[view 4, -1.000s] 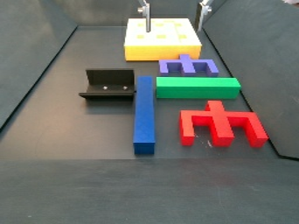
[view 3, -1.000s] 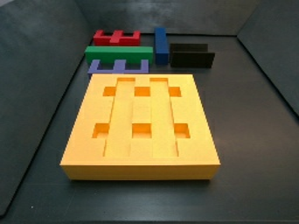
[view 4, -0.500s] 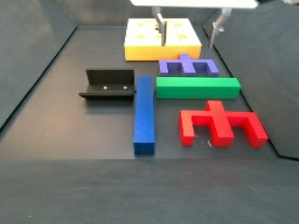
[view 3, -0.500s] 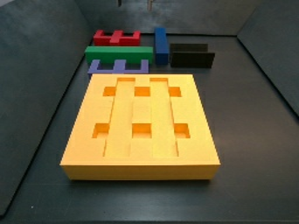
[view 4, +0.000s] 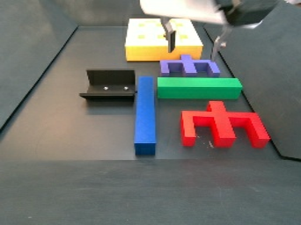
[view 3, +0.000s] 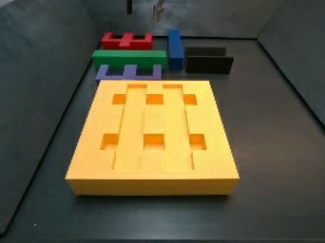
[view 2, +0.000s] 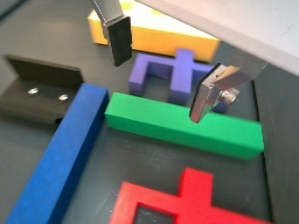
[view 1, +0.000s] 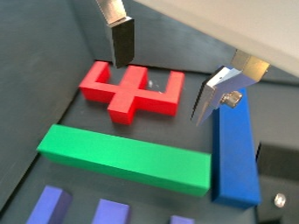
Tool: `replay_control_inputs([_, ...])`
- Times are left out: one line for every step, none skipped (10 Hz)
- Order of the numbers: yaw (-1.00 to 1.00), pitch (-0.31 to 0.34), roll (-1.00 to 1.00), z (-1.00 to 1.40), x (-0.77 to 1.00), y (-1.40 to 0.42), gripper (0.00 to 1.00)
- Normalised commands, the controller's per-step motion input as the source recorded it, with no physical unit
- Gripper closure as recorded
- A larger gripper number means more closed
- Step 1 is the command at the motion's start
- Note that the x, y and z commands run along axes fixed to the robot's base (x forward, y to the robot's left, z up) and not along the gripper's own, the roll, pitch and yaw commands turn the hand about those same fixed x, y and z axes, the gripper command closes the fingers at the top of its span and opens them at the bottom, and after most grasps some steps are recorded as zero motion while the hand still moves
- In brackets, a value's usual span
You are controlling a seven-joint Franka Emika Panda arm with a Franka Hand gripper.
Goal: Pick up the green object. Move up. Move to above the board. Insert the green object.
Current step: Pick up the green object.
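We see the yellow board (view 3: 155,138) filling part of the floor. Beyond its far end lies the green object (view 4: 199,87), flat between a purple comb piece (view 4: 188,66) and a red piece (view 4: 223,124) (a blue bar (view 4: 144,112) lies alongside). The gripper (view 2: 160,73) hovers above the green object, fingers spread wide, holding nothing.

No readable text, labels, brands, numbers or signs on any piece, board, fixture or gripper in all four views.
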Motion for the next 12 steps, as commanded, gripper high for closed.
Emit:
replay_control_inputs([-1.0,0.0,0.0,-0.3,0.0,0.0,0.0])
replay_control_inputs([-1.0,0.0,0.0,-0.29,0.0,0.0,0.0])
replay_control_inputs([-1.0,0.0,0.0,-0.29,0.0,0.0,0.0])
replay_control_inputs([-1.0,0.0,0.0,-0.25,0.0,0.0,0.0])
replay_control_inputs([-1.0,0.0,-0.03,-0.18,0.0,0.0,0.0])
replay_control_inputs([-0.99,-0.119,-0.11,-0.19,0.0,-0.06,0.0])
replay_control_inputs([-0.91,-0.171,-0.11,-0.13,0.0,-0.18,0.0])
replay_control_inputs([-0.88,-0.17,-0.13,-0.1,0.0,-0.19,0.0])
replay_control_inputs([-0.83,-0.313,-0.32,-0.14,-0.03,-0.01,0.0])
replay_control_inputs([-0.95,-0.229,-0.17,-0.19,0.0,-0.02,0.0])
replay_control_inputs([-1.0,-0.119,-0.03,-0.34,0.0,-0.08,0.0])
replay_control_inputs([-1.0,-0.094,-0.01,-0.37,0.0,-0.09,0.0])
